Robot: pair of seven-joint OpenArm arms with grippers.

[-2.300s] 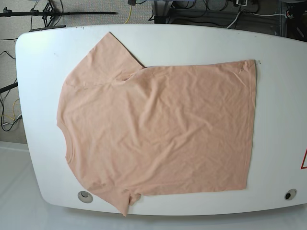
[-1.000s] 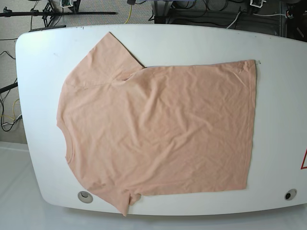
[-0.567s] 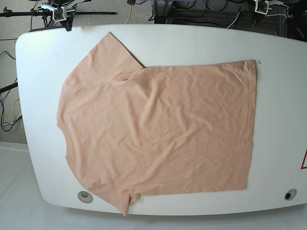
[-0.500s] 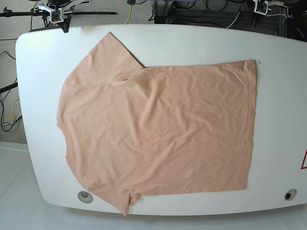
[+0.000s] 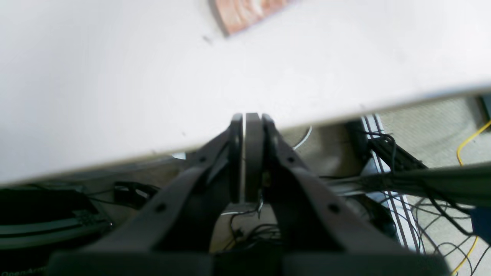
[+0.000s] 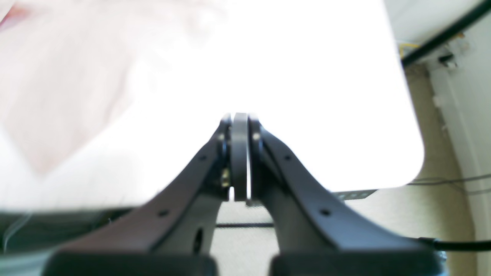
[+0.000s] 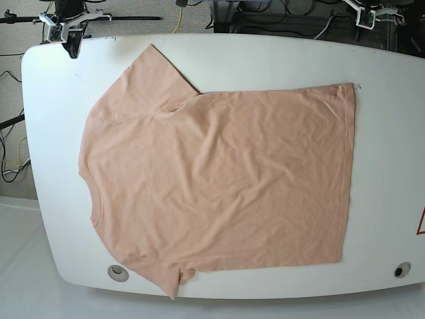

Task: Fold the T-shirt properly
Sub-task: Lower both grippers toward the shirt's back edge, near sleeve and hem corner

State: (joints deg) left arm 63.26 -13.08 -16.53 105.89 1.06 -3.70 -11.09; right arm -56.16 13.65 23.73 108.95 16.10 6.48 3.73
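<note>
The peach T-shirt is lying spread out flat on the white tabletop, a bit wrinkled but not folded anywhere that I can see except at the near sleeve, which is partly tucked over. From the base view the collar end points to the left side of the tabletop and the straight hem runs down the right side. One sleeve sticks up toward the far edge of the tabletop, the other one pokes down at the near edge and slightly hangs over it. Right beside that lower sleeve there's a round grommet set into the tabletop, and a second grommet sits near the opposite near corner, well clear of the shirt.

Both arms are barely in frame, up at the far edge of the tabletop. The right gripper hangs over the far left corner, apart from the shirt, and its wrist view shows the jaws pressed together with nothing between them. The left gripper is just past the far right corner, off the tabletop, and its jaws are also pressed together on nothing. In the left wrist view only a small corner of the shirt shows at the top, far from the jaws. Cables are on the floor behind the tabletop.
</note>
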